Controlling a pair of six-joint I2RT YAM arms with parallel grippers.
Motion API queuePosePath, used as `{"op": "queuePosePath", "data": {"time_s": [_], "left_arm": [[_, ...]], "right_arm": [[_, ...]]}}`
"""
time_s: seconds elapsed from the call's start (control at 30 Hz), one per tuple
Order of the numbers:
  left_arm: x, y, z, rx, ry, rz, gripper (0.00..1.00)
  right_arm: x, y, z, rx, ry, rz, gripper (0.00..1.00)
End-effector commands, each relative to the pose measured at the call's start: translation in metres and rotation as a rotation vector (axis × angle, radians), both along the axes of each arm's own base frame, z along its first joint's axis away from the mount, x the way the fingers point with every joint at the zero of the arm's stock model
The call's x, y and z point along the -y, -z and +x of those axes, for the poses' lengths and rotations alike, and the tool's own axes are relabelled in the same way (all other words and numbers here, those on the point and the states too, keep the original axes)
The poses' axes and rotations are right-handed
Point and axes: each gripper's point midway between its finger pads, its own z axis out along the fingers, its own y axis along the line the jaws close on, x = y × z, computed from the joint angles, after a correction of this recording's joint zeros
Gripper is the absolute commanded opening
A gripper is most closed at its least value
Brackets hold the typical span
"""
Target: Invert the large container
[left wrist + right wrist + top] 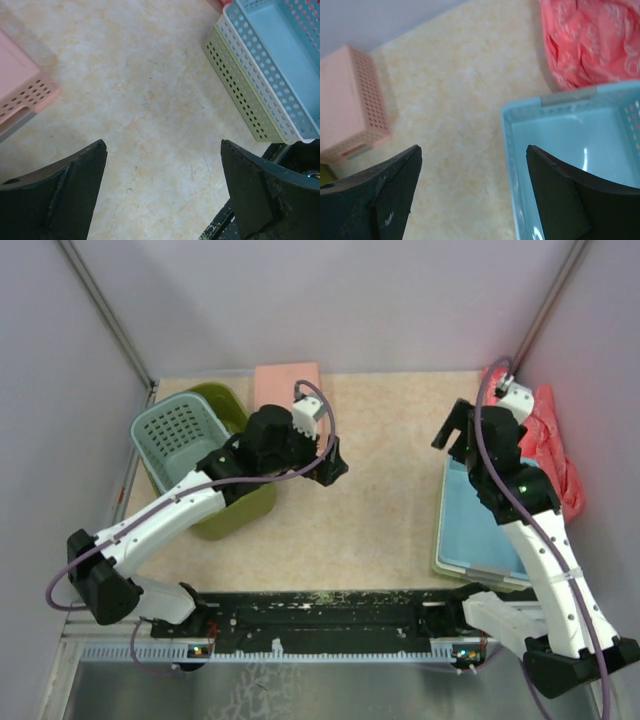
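Observation:
The large container, an olive-green basket, stands at the left of the table. A smaller teal perforated basket sits in it, opening up. My left arm reaches over the olive basket. My left gripper is past its right side, over bare table, open and empty. The left wrist view shows its jaws wide apart above the tabletop. My right gripper is open and empty above the far left corner of the blue tray, as the right wrist view also shows. The olive basket is out of the left wrist view, but a sliver of it shows in the right wrist view.
A pink tray lies upside down at the back, right of the basket; it also shows in the left wrist view and the right wrist view. The blue tray is stacked on white and green trays. A red cloth lies at the right wall.

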Motion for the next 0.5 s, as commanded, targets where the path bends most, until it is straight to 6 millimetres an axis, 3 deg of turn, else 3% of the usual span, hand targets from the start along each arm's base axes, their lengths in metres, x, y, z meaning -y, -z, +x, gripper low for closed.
{"op": "queuePosePath", "data": {"time_s": [0.0,0.1,0.2,0.47], "left_arm": [[0.023,0.008,0.003,0.044,0.040,0.012,1.00],[0.030,0.016,0.002,0.035,0.062,0.032,0.99],[0.030,0.021,0.003,0.027,0.065,0.051,0.99],[0.030,0.033,0.001,0.004,0.070,0.070,0.99]], "right_arm": [[0.016,0.093,-0.047,-0.349,0.033,-0.072,0.81],[0.002,0.125,-0.056,-0.414,-0.024,-0.018,0.79],[0.000,0.148,-0.061,-0.465,-0.016,-0.004,0.75],[0.012,0.158,-0.065,-0.472,0.033,-0.043,0.34]]}}
